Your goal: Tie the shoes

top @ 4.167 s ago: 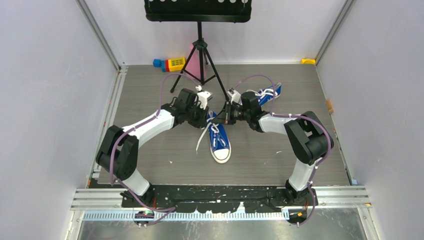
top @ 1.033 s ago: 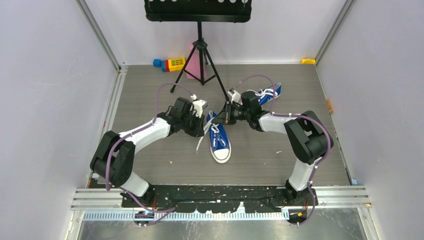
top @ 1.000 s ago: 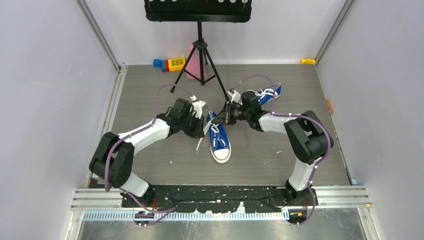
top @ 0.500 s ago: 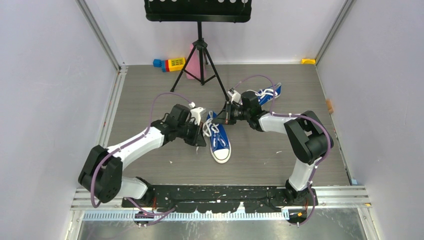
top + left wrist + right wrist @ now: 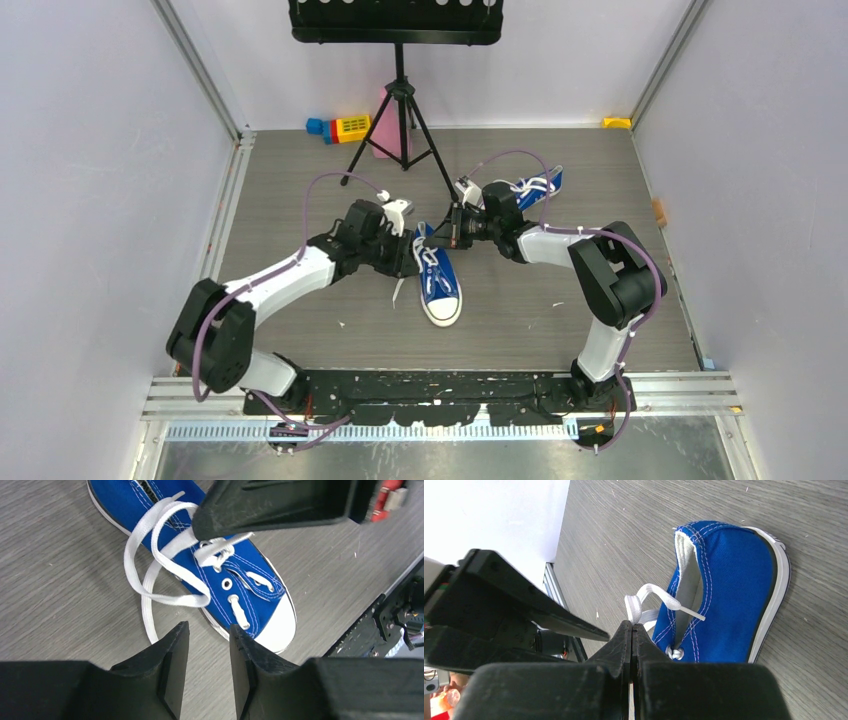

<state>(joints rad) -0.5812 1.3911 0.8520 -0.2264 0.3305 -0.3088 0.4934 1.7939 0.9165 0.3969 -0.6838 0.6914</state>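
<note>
Top view, left to right. At the far left of the grey wood-grain table (image 5: 300, 180) I see a few coloured toy blocks (image 5: 340, 127), and just right of them a black tripod stand (image 5: 400, 100).

My left gripper (image 5: 408, 256) reaches in from the left and hovers at the left flank of the near sneaker (image 5: 438, 285). In the left wrist view its fingers (image 5: 170, 675) are spread by a narrow gap with only bare table showing between them; they grasp nothing.

The near sneaker, blue canvas with a white toe cap, lies at the table's centre on its sole, toe toward the arm bases. Its white lace (image 5: 165, 597) is loose: one loop spills off the shoe's side onto the table, and another strand rises from the upper eyelets.

My right gripper (image 5: 452, 228) sits over the ankle opening of this shoe. In the right wrist view its fingers (image 5: 631, 645) are pressed together, pinching that lace (image 5: 651, 590) at their tips, above the blue heel (image 5: 729, 580).

Farther right and back, partly hidden behind the right forearm, lies the second sneaker (image 5: 535, 187), well apart from the first; I cannot tell how its laces lie.
</note>
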